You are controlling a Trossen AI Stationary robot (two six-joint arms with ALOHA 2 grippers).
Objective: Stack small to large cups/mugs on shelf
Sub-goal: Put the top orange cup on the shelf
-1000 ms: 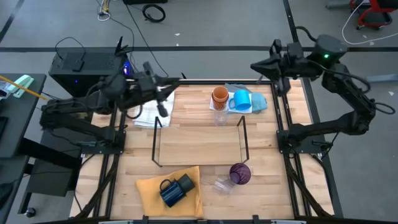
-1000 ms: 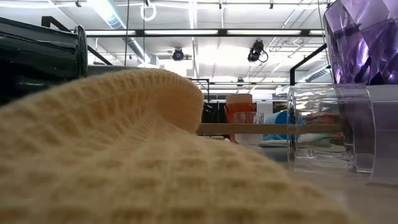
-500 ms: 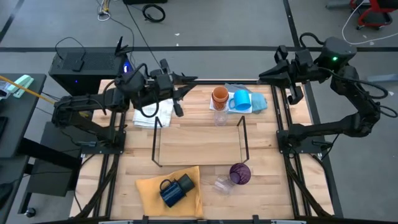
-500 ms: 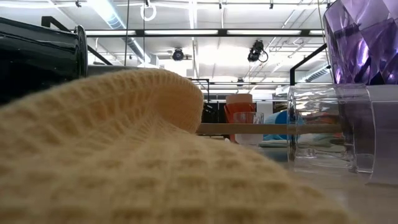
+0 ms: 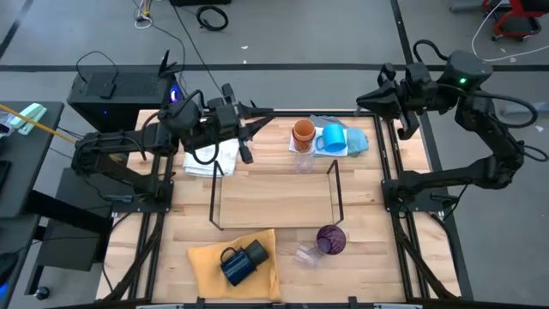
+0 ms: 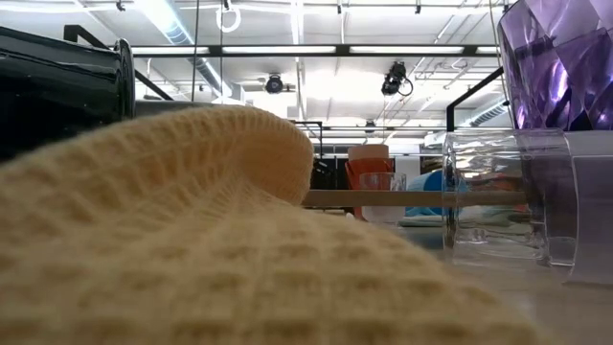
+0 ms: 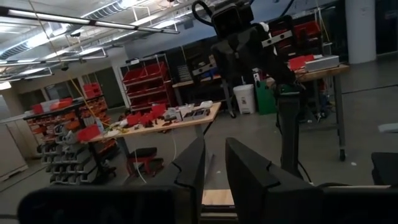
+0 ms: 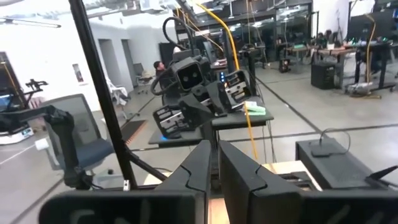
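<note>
The left gripper (image 5: pixel 254 130) hangs raised over the far left part of the wooden surface (image 5: pixel 369 275), above a white folded cloth (image 5: pixel 206 160) and just beyond the shelf's far left corner. In the left wrist view its jaws stand a narrow gap apart with nothing between them. The right gripper (image 5: pixel 371 96) is raised over the far right corner of the surface, pointing toward the other arm; in the right wrist view its jaws are nearly together, a thin slit between them, holding nothing.

The shelf (image 5: pixel 274 199), a light-wood board in a thin black wire frame, lies at the middle of the surface with nothing on it. Beyond its far edge stand an orange cup (image 5: pixel 303 134) and, just beside it, a bright blue handled mug (image 5: pixel 333 140) on a blue cloth (image 5: pixel 356 142), with a small clear glass (image 5: pixel 303 163) just in front of the orange cup. Near the front edge, a dark navy mug (image 5: pixel 235 264) lies on its side on a yellow cloth (image 5: pixel 206 262), touching a black cup (image 5: pixel 256 251). To the right of these a purple translucent cup (image 5: pixel 331 239) stands upright, with another clear glass (image 5: pixel 307 255) lying on its side next to it.
</note>
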